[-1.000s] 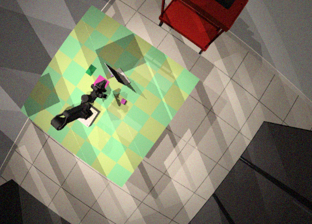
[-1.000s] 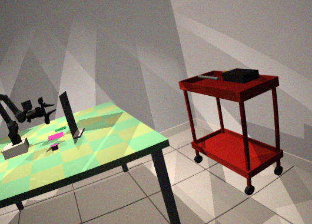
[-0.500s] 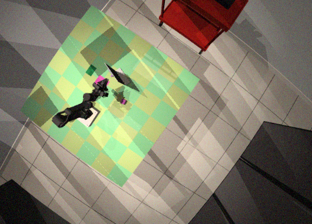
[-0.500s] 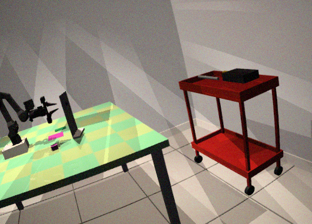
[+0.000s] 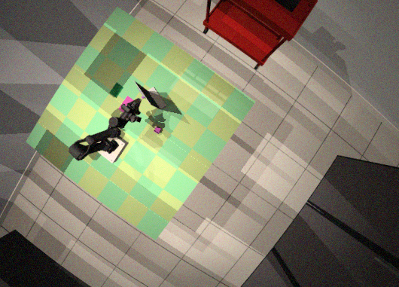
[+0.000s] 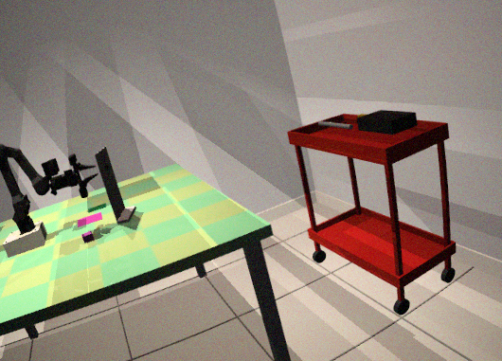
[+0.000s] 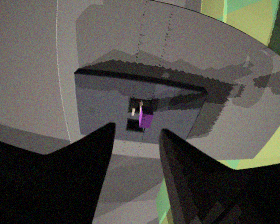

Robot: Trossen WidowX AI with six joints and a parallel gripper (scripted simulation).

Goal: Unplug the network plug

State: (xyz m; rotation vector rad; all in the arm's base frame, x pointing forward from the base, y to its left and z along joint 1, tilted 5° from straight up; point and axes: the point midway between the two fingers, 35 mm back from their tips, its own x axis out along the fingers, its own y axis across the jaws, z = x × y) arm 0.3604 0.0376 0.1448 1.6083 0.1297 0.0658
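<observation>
The dark upright panel [image 5: 155, 99] [image 6: 110, 182] [image 7: 100, 107] stands in front of my gripper. The purple plug [image 7: 146, 119] sits in a dark socket opening on its face; thin pale pieces show above and beside it, but I cannot tell which is the tab. My gripper [image 6: 95, 171] [image 7: 138, 131] is partly open and empty. Its fingertips point at the panel with a gap left; in the wrist view the plug lies beyond them, slightly above and right of their middle. A flat magenta square [image 5: 126, 102] [image 6: 94, 218] lies on the table, partly hidden by the arm in the top view.
A small magenta block [image 5: 158, 129] [image 6: 88, 236] stands on the checkered table [image 5: 165, 171] [image 6: 189, 225], to one side of the arm. A flat dark green patch [image 5: 117, 90] [image 6: 97, 207] lies near the magenta square. A red cart [image 5: 241, 35] [image 6: 417, 141] stands beyond the table.
</observation>
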